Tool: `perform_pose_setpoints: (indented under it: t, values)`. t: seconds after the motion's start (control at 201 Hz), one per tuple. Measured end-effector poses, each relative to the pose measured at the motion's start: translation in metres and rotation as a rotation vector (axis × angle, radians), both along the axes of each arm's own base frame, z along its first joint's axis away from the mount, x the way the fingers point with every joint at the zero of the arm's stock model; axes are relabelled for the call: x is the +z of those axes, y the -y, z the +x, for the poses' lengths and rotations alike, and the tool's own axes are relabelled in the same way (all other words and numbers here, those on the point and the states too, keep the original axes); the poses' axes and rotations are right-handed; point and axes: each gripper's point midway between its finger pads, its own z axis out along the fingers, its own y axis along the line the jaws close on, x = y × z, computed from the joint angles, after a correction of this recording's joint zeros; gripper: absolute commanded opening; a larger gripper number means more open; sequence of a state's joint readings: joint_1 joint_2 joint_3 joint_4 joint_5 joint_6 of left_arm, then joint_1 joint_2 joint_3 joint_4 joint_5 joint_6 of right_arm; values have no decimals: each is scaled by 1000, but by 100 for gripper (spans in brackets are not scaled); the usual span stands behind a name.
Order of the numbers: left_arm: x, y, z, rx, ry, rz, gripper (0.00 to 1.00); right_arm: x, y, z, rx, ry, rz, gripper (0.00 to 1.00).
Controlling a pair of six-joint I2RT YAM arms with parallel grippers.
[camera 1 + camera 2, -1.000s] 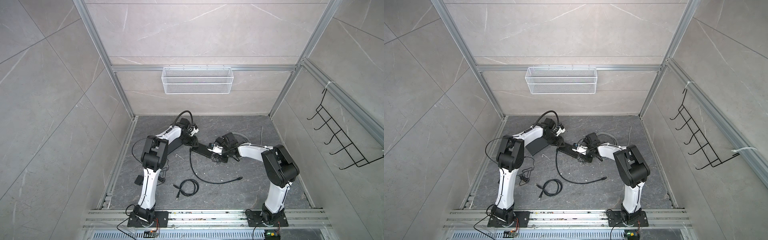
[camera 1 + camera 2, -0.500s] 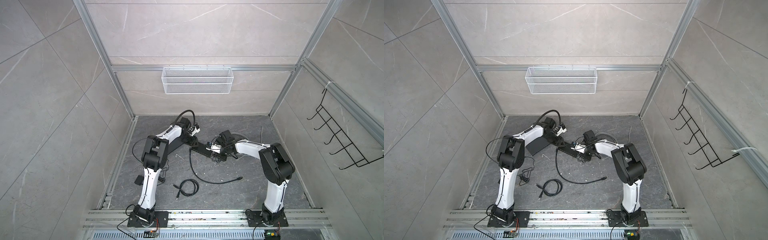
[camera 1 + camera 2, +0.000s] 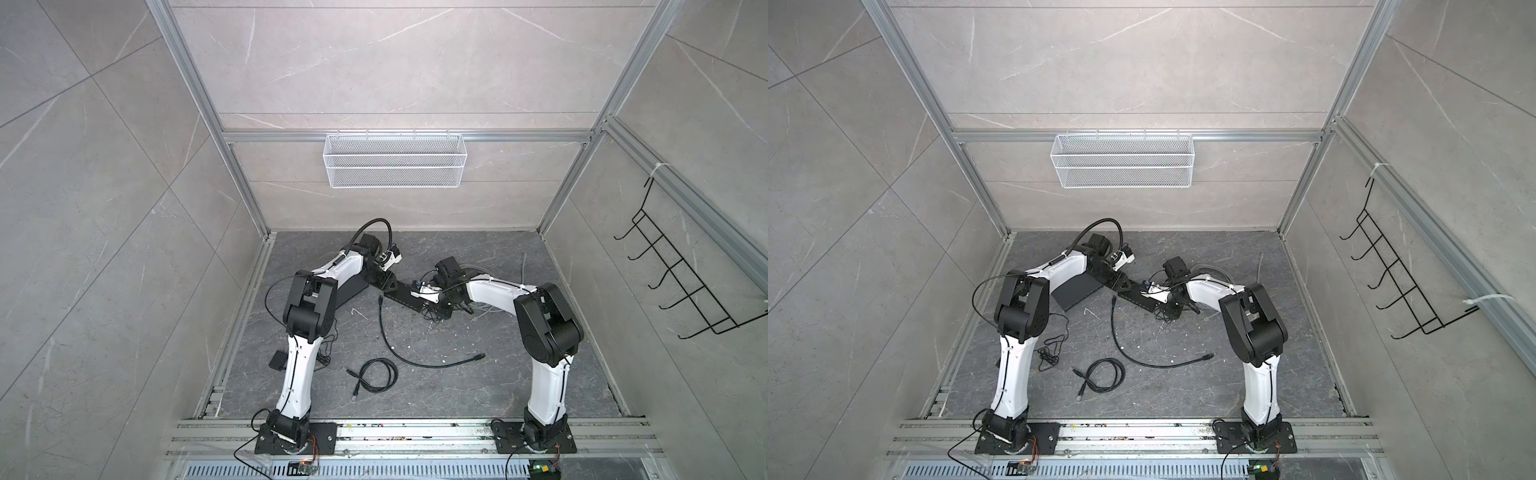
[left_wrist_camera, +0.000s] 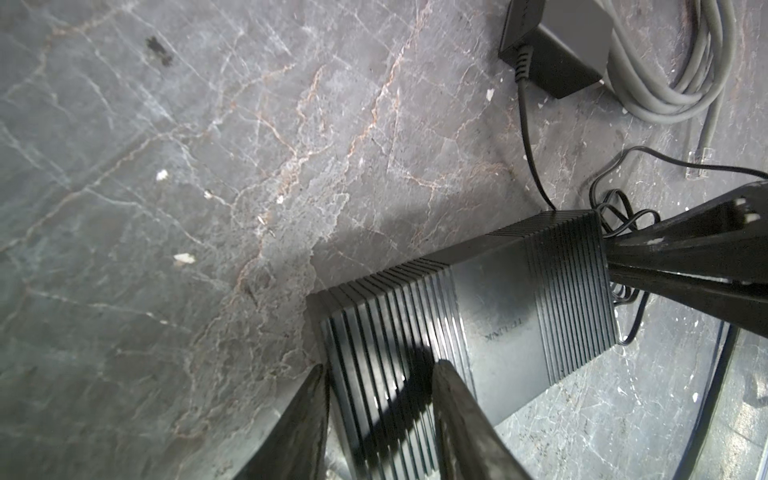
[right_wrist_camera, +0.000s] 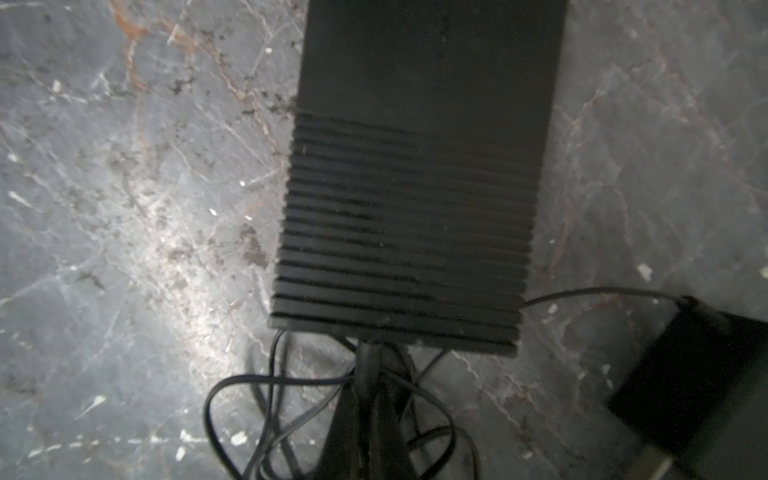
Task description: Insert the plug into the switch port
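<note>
The black ribbed switch (image 3: 409, 300) (image 3: 1142, 300) lies on the dark floor between my two arms; its ports do not show. My left gripper (image 4: 380, 365) (image 3: 384, 283) stands open astride one end of the switch (image 4: 498, 316), one finger beside the end face and the other over the ribbed top. My right gripper (image 5: 368, 361) (image 4: 611, 257) is shut, most likely on a cord, its tip against the switch's (image 5: 407, 208) other end among thin cords. A black cable (image 3: 390, 349) lies free, one plug (image 3: 379, 298) beside the switch.
A power adapter (image 4: 552, 54) (image 5: 706, 395) and a grey cable coil (image 4: 673, 62) lie beyond the switch. A flat black box (image 3: 1077, 291) sits under my left forearm. A coiled black cable (image 3: 376, 376) and a small black block (image 3: 277, 359) lie nearer the front rail.
My right arm has swung a little to the left, bringing its shut gripper in against the switch's end. The left arm and the loose cable have stayed put.
</note>
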State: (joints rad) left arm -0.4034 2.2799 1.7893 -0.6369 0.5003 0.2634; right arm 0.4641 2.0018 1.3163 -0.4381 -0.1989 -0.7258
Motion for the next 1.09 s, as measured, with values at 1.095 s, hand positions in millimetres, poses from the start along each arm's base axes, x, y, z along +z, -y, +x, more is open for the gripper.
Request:
perform_pose_setpoints:
  t: [1.095]
  values:
    - [-2, -10, -3, 136, -103, -58, 42, 19, 4, 35, -102, 137, 53, 34]
